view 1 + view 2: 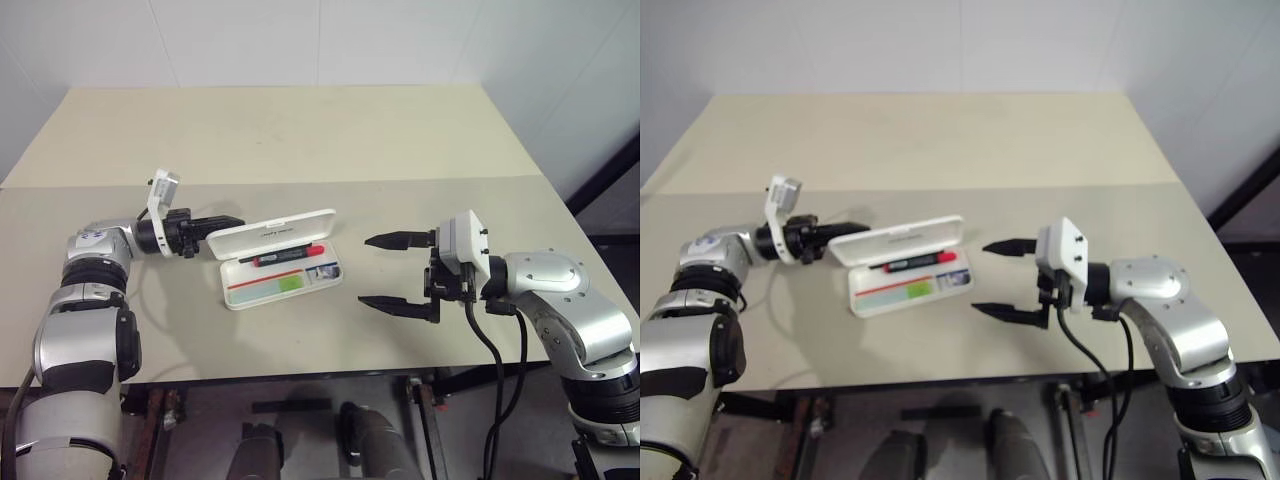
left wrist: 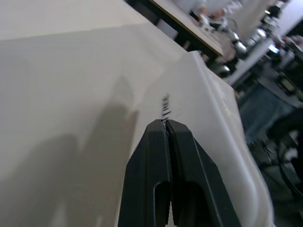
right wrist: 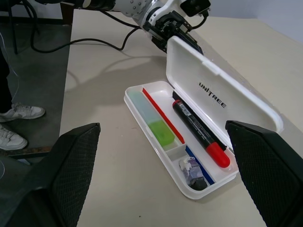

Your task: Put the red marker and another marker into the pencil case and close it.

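While half open on the beige tabletop (image 1: 300, 130), flat white hard-plastic hinged pencil case (image 1: 281, 262) with lid raised at a slant, small dark logo on the lid's inner face, red and blue stripes along the tray. Inside the tray: slim marker with a black body and red end (image 3: 201, 134), lying along the compartment next to the hinge; short flat light-green piece (image 3: 160, 132) in the long compartment on the far side of the red stripe; small grey-black crumpled object (image 3: 191, 171) in the little end compartment beside the blue stripe.

Left gripper (image 1: 222, 224) with its two black fingers pressed together, holding nothing, tips at the outer face of the raised lid near its end; cannot tell whether touching. Seen from the left wrist, closed fingers (image 2: 161, 170) against the white lid surface.

Right gripper (image 1: 380, 270) spread wide and empty, above the table just beside the case's other end, apart from it, pointing toward it.
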You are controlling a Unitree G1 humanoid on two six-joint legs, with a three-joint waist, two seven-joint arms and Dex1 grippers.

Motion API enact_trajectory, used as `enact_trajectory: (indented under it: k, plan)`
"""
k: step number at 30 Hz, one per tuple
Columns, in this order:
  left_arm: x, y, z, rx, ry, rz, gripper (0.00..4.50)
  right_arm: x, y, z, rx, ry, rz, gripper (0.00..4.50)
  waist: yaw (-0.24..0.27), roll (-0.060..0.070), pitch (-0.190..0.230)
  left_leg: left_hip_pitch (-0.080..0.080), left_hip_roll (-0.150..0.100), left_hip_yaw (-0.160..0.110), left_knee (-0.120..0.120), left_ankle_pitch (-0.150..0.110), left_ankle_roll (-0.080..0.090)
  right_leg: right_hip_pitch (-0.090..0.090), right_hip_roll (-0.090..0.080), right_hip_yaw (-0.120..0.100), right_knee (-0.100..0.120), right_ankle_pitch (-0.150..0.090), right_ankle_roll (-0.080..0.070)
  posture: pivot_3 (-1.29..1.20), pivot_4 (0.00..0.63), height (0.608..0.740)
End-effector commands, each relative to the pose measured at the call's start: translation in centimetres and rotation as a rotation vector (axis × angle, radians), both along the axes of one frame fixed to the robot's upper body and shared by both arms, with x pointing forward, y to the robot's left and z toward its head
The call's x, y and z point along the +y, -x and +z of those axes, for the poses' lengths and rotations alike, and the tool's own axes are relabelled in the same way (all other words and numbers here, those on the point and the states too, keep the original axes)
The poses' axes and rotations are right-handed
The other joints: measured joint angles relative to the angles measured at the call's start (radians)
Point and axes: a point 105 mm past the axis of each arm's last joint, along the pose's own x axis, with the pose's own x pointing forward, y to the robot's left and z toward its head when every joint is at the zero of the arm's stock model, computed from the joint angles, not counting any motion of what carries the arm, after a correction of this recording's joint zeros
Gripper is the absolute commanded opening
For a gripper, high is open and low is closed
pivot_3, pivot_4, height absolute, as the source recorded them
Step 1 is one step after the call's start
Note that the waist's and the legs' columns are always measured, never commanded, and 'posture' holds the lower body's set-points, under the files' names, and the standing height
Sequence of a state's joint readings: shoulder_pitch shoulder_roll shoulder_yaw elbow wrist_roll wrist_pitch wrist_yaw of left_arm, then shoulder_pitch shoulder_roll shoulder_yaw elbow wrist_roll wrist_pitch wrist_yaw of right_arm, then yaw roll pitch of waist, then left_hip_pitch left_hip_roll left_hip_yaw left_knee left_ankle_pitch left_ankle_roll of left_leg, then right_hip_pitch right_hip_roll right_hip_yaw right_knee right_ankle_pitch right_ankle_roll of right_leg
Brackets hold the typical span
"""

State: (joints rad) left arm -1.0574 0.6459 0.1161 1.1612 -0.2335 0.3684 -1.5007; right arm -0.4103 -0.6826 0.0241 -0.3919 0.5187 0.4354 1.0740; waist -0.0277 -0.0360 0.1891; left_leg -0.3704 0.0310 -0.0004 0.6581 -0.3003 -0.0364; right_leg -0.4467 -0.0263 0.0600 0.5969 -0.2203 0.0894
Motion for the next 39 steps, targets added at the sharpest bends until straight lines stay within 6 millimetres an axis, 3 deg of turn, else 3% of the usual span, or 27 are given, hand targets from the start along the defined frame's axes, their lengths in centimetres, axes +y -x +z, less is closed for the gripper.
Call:
enact_trajectory:
  k: [1, 15, 21, 39]
  plan:
    - [-1.1, 0.8, 0.7, -0.031, -0.037, -0.121, 0.07, -0.4, 0.2, 1.2, -0.063, -0.007, -0.006, 4.5, 0.0, 0.0, 0.0, 0.0, 0.0, 0.0, 0.0, 0.0, 0.0, 0.0, 0.0, 0.0, 0.0, 0.0, 0.0, 0.0, 0.15, 0.74]
    - [-3.5, 2.2, -3.3, 0.073, -0.125, -0.205, 0.07, -0.8, 0.1, 0.7, -0.058, 0.015, -0.017, 4.5, 0.0, 0.0, 0.0, 0.0, 0.0, 0.0, 0.001, 0.0, 0.0, 0.0, 0.0, 0.001, 0.003, 0.0, 0.0, 0.0, 0.15, 0.74]
    - [-3.9, 2.8, -5.2, 0.099, -0.186, -0.209, 0.07, -1.4, 0.9, -0.8, -0.022, 0.054, -0.01, 4.5, 0.001, 0.0, 0.0, 0.0, -0.001, -0.001, 0.004, 0.0, 0.001, 0.001, 0.0, 0.001, 0.001, -0.001, 0.001, 0.0, 0.15, 0.74]
    - [-4.6, 3.0, -8.8, 0.19, -0.366, -0.191, 0.07, -1.1, 0.9, -1.0, -0.034, 0.053, -0.019, 4.5, 0.004, 0.002, -0.002, 0.007, -0.002, -0.002, 0.008, 0.001, 0.003, 0.012, 0.0, 0.003, -0.003, -0.004, -0.003, 0.0, 0.15, 0.74]
